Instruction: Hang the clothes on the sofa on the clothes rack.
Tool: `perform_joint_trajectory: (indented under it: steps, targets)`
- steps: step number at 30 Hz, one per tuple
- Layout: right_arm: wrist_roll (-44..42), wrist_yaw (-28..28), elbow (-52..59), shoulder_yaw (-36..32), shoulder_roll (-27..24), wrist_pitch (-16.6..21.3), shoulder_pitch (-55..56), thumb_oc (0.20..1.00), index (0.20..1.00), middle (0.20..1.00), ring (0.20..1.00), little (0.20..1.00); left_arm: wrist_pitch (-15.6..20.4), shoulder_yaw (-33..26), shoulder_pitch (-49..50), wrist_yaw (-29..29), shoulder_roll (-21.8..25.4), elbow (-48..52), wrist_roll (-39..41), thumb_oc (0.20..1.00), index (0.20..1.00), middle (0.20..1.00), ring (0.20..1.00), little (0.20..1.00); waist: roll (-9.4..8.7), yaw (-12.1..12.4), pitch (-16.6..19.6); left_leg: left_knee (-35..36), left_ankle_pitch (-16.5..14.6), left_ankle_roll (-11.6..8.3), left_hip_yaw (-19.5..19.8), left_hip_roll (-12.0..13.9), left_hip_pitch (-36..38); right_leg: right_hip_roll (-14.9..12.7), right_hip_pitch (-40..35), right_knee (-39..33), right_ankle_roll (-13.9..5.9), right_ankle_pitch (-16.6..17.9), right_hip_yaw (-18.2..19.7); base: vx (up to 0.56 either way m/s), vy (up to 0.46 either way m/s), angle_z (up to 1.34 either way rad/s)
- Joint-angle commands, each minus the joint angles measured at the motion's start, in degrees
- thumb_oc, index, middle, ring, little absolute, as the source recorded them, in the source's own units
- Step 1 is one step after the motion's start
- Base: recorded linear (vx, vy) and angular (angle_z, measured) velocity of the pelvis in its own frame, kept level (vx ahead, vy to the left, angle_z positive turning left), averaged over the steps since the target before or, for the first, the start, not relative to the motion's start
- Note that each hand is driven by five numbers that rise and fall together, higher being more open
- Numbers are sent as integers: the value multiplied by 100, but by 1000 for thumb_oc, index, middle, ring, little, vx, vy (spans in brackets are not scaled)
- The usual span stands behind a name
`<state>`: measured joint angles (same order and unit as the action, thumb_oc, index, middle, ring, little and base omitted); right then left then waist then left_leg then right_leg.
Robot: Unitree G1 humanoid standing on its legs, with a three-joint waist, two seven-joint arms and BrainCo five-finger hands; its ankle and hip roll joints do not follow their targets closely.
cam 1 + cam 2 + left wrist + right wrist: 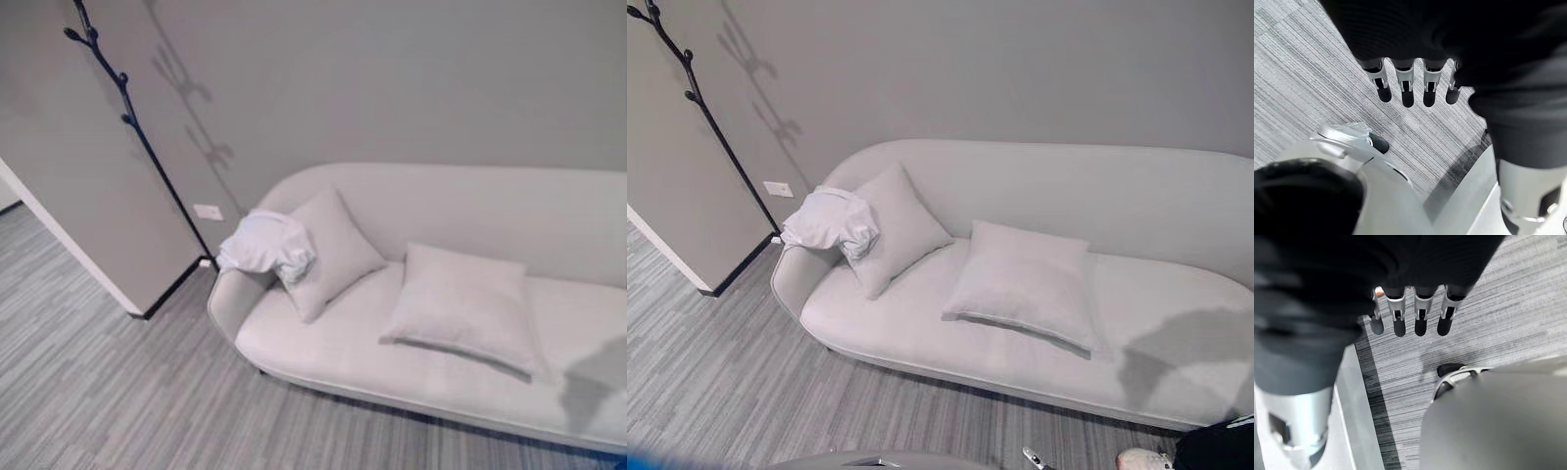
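Observation:
A crumpled white garment lies over the left armrest of a pale grey sofa, partly leaning on a cushion; the same garment sits left of centre in the right eye view. A thin black clothes rack with short pegs stands against the wall left of the sofa. My left hand hangs over the grey floor with straight fingers and holds nothing. My right hand hangs the same way, fingers relaxed and empty.
Two pale cushions rest on the sofa seat. A wall corner with a dark baseboard juts out left of the sofa. Striped grey carpet spreads in front. A person's shoe shows at the lower right.

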<state>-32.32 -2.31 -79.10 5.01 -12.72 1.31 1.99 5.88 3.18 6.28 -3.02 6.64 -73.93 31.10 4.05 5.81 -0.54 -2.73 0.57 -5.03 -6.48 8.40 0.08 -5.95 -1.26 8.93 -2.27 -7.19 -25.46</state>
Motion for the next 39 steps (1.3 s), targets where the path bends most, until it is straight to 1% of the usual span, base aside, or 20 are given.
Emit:
perform_joint_trajectory:
  steps: [1,3,6,7,9,10,12,15,17,18,20,24,25,26,28,29,30,32,34,39]
  targets:
    - [176,-74,-291,-112,37,17,-570,1000,1000,1000,1000,1000,197,-134,-381,-95,130,226,191,1000,1000,1000,1000,1000,-381,202,-529,-306,34,-164,442,-6,-473,-165,-898,-1369,-177,360,-192,-24,135,18]
    - [137,-104,-289,-174,-24,14,-627,1000,1000,1000,1000,1000,221,-157,-361,-131,103,340,279,1000,1000,1000,1000,1000,-367,231,-560,-278,103,-183,427,83,-514,-202,-926,-1356,-191,355,-237,13,148,20]
    - [102,-105,-223,-261,-129,-3,-731,1000,1000,1000,1000,1000,259,-134,-408,-144,84,256,284,1000,1000,1000,1000,1000,-330,140,-561,333,533,-311,382,666,-375,-433,-1022,-1202,-386,262,-256,145,271,43]
    - [104,-106,-220,-259,-130,-5,-729,1000,1000,1000,1000,1000,261,-136,-407,-144,82,253,286,1000,1000,1000,1000,1000,-322,142,-563,378,554,-325,376,679,-343,-425,-1021,-1182,-386,243,-250,130,198,23]
    - [156,-139,-224,-306,-183,-30,-686,1000,1000,1000,1000,1000,297,-150,-414,-188,73,278,386,1000,1000,1000,1000,1000,-212,82,-543,772,1003,-429,216,1139,-524,-676,-984,-942,-503,208,-294,138,452,12]
    - [170,-149,-268,-353,-196,-47,-644,1000,1000,1000,1000,1000,305,-169,-402,-204,70,286,448,1000,1000,1000,1000,1000,-195,70,-506,773,1010,-515,196,1279,-660,-763,-1073,-919,-575,120,-279,112,419,9]
    - [144,-149,-341,-457,-197,-81,-550,1000,1000,1000,1000,1000,284,-173,-383,-211,68,263,482,1000,1000,1000,1000,1000,-149,67,-432,773,1125,-606,139,1454,-914,-963,-1193,-792,-656,60,-342,249,412,34]
    - [123,-148,-349,-534,-176,-96,-490,1000,1000,1000,1000,1000,280,-144,-360,-197,87,267,467,1000,1000,1000,1000,1000,-122,131,-368,773,1235,-577,115,1449,-867,-1157,-1247,-644,-715,147,-290,261,554,27]
    - [166,-143,-384,-633,-169,-108,-521,1000,1000,1000,1000,1000,160,-57,-420,-96,92,64,432,1000,1000,1000,1000,1000,-224,102,-322,125,918,-558,166,1249,-1049,-1505,-1347,-593,-834,346,-260,232,576,2]
    - [68,-49,-349,-713,-61,-162,-456,1000,1000,1000,1000,1000,139,-115,-481,-16,231,9,430,1000,1000,1000,1000,1000,-460,93,-338,-488,436,-377,159,841,-1227,-1965,-1333,-453,-1000,1023,-234,243,701,-9]
    - [2,-5,-281,-777,-15,-170,-471,1000,1000,1000,1000,1000,155,-55,-524,24,327,67,292,1000,1000,1000,1000,1000,-583,81,-335,-617,97,-110,-37,526,-1195,-2340,-1109,-110,-984,1661,-219,148,509,5]
    - [2,-5,-281,-778,-13,-170,-471,1000,1000,1000,1000,1000,154,-55,-524,24,329,68,292,1000,1000,1000,1000,1000,-599,93,-330,-620,92,-102,-56,511,-1197,-2363,-1089,-101,-992,1662,-200,76,266,1]
    - [277,-148,-44,-555,21,-73,-700,1000,1000,1000,1000,1000,21,187,-533,67,445,-25,-336,1000,1000,1000,1000,1000,-517,-42,-387,-426,-398,488,-295,-126,-700,-2671,-711,1162,-858,2045,-498,271,900,4]
    - [277,-151,-41,-550,23,-73,-700,1000,1000,1000,1000,1000,21,180,-534,68,446,-26,-341,1000,1000,1000,1000,1000,-532,-34,-394,-408,-396,492,-312,-140,-681,-2697,-689,1203,-863,2023,-468,334,1086,7]
    - [456,-230,284,-274,61,30,-764,1000,1000,1000,1000,1000,14,274,-481,129,450,-115,-594,1000,1000,1000,1000,1000,-500,-159,-458,-45,-364,628,-384,-377,-311,-2198,-342,1519,-669,1398,-370,145,407,10]
    - [574,-335,581,-123,79,110,-770,1000,1000,1000,1000,1000,53,317,-426,100,425,-94,-617,1000,1000,1000,1000,1000,-453,-266,-539,196,-295,676,-378,-521,-89,-1699,41,1587,-560,1010,-284,138,391,-26]
    - [550,-440,724,-110,67,173,-846,1000,1000,1000,1000,1000,55,346,-437,74,424,-64,-566,1000,1000,1000,1000,1000,-454,-394,-638,278,-241,669,-299,-576,9,-1269,381,1512,-466,786,-85,102,263,-39]
    - [721,-735,1084,-39,32,237,-858,1000,1000,1000,1000,1000,58,278,-430,18,414,46,-469,1000,1000,1000,1000,1000,-479,-433,-779,318,-265,640,-222,-660,184,-829,519,1130,-466,643,155,42,108,17]
    - [1823,-1549,2576,58,-201,255,-663,1000,1000,1000,1000,1000,122,217,-422,-174,343,386,-356,1000,1000,1000,1000,1000,-568,-572,-933,277,-289,688,-98,-826,263,-471,827,505,-371,759,359,34,91,58]
    - [2739,-2434,3781,-369,-475,23,-323,1000,1000,1000,1000,1000,100,378,-271,-244,215,734,-618,1000,1000,1000,1000,1000,-639,-719,-849,245,-421,755,174,-1061,401,-182,528,-85,-342,823,445,131,32,44]
